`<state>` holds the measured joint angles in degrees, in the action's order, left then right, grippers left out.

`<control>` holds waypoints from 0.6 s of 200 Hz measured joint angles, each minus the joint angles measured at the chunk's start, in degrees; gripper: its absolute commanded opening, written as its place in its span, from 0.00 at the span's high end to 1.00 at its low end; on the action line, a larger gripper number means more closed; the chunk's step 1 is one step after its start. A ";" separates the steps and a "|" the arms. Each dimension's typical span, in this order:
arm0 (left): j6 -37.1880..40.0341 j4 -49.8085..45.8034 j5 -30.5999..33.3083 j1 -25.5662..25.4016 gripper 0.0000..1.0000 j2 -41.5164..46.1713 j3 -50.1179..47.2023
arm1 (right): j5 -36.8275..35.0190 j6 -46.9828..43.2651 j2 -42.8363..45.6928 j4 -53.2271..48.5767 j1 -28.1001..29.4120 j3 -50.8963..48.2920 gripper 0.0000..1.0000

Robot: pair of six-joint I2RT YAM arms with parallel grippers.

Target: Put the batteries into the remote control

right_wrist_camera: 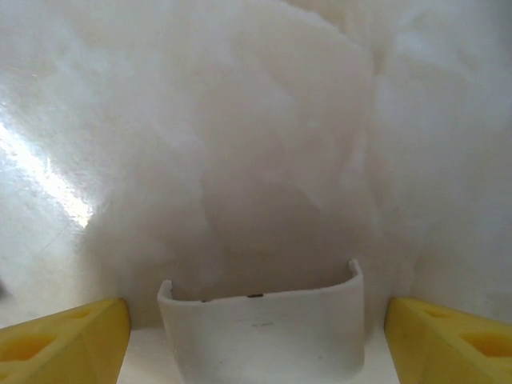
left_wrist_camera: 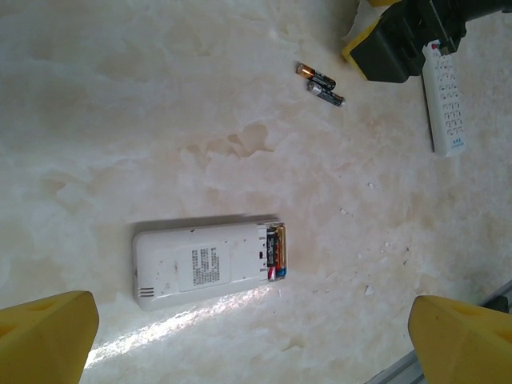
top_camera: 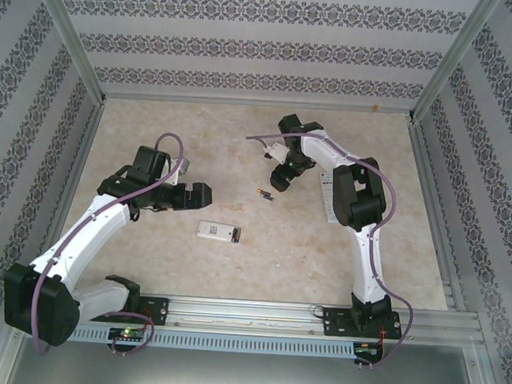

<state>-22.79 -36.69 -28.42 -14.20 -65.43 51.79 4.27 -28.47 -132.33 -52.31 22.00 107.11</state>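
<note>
Left end effector (left_wrist_camera: 254, 340): fingers fully apart, empty, poised over a shorter, wider remote (left_wrist_camera: 200, 264) that lies back-up with cells already in its open bay. Right end effector (right_wrist_camera: 256, 332): fingers apart, straddling a white piece (right_wrist_camera: 260, 356) I cannot identify, neither pad touching it. The batteries (left_wrist_camera: 320, 84) lie side by side on the worktop (left_wrist_camera: 120, 120), near the right end effector. The remote control (left_wrist_camera: 444, 100) lies buttons-up beyond them. Judgement: cells light, rigid, liable to roll; pinch across mid-barrel. Open worktop all round; enclosure walls (top_camera: 249, 46) well apart.
</note>
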 measured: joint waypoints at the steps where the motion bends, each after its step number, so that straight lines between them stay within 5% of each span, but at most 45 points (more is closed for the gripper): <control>1: 0.00 0.02 -0.02 0.00 0.00 0.00 0.00 | -0.02 -0.07 0.04 0.00 0.00 -0.02 0.22; 42: 0.02 0.17 -0.02 0.00 0.00 -0.15 -0.72 | -1.70 -2.12 1.38 1.03 1.73 -2.23 0.46; 87: 0.04 0.31 0.15 0.00 0.00 -0.09 -1.40 | -4.37 -2.84 4.31 1.01 2.54 -4.61 0.52; 120: 0.00 1.66 1.14 0.00 0.00 0.66 -1.42 | -4.00 -3.02 17.05 0.63 3.98 -12.72 0.51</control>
<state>-22.79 -35.03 -27.29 -14.20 -64.77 50.37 0.27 -31.48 -115.28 -51.68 25.98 94.39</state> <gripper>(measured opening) 0.998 0.496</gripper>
